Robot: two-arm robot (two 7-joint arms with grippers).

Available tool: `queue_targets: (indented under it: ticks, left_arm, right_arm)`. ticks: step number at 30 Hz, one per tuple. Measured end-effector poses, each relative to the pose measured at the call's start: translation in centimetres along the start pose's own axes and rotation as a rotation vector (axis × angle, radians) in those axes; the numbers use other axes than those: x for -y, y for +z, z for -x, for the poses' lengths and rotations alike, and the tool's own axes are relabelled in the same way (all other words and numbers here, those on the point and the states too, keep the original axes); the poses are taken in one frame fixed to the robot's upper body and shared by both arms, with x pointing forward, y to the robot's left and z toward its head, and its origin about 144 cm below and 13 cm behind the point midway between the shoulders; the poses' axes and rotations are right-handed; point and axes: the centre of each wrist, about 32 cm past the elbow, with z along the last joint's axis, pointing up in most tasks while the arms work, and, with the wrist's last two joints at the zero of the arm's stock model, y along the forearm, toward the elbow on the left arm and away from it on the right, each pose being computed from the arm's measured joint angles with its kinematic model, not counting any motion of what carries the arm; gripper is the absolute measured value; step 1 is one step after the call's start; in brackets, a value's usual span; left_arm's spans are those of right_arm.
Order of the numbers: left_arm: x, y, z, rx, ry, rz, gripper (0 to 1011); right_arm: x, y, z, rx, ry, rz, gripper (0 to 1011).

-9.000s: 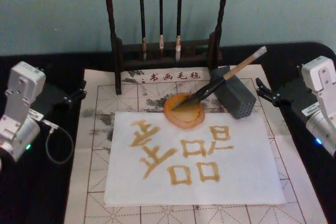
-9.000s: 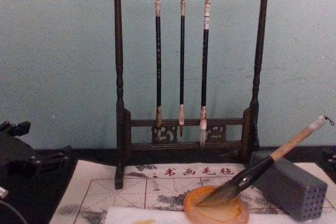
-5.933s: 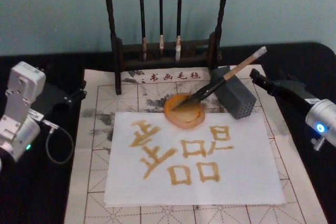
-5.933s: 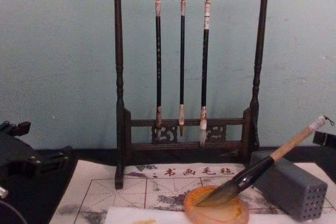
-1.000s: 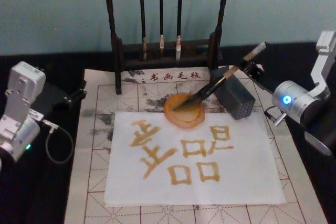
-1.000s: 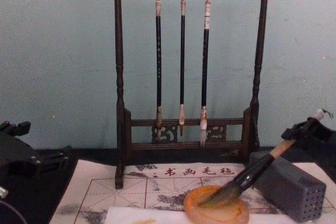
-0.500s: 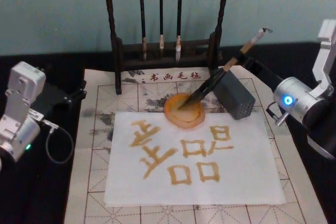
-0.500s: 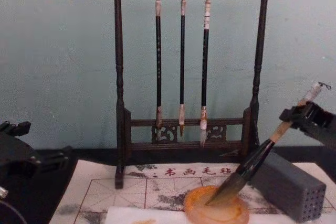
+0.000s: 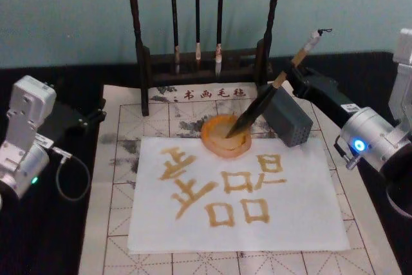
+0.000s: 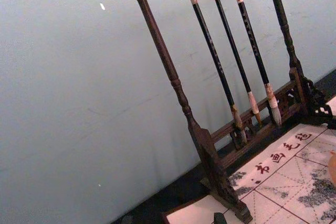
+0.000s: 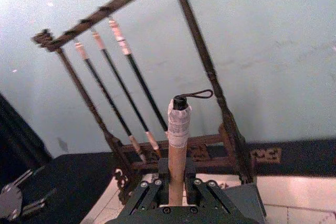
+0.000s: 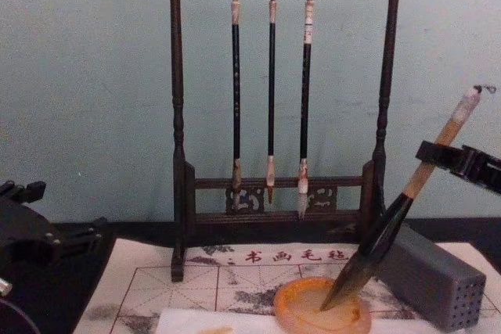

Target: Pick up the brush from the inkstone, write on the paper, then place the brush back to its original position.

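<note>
While the right tool (image 9: 291, 73) is clamped shut on the tan upper handle of the large calligraphy brush with its black lower section and whitish looped end cap (image 9: 261, 104), the brush stands steeply tilted, its cap leaning toward 1 o'clock and its dark pointed tip down inside the round shallow orange-amber dish that serves as the inkstone (image 9: 211, 142). From the chest camera the tip (image 12: 338, 293) meets the dish's bowl, and the tool (image 12: 438, 154) grips just below the cap. That inkstone sits on the 12 o'clock edge of the plain white paper sheet (image 9: 293, 220), which bears ochre characters and lies on a beige felt mat with a red grid (image 9: 116, 223). At the dish's 3 o'clock lies a grey rectangular block with small holes (image 9: 291, 122). At 12 o'clock stands a dark wooden rack hung with three thin black-handled brushes (image 9: 196, 24). At the mat's 9 o'clock, over the black counter (image 9: 71, 243), the left tool (image 9: 95, 113) is parked; it is open.
</note>
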Motion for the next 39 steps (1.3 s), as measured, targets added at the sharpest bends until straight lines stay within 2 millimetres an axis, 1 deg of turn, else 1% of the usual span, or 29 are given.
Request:
queue_targets:
  ticks: [11,17,29,39]
  left_arm:
    - [0.0,0.0,0.0,0.000,0.000,0.000,1001]
    - [0.0,0.0,0.0,0.000,0.000,0.000,1001]
    - [0.0,0.0,0.0,0.000,0.000,0.000,1001]
    - [0.0,0.0,0.0,0.000,0.000,0.000,1001]
  right_arm:
    - [1.8,-0.6,0.4,0.146,0.075,-0.036,194]
    - [2.5,-1.0,0.5,0.197,0.098,-0.042,194]
    - [3.8,-1.2,0.7,0.244,0.126,-0.055,194]
    - [5.3,-0.5,0.8,0.255,0.131,-0.078,194]
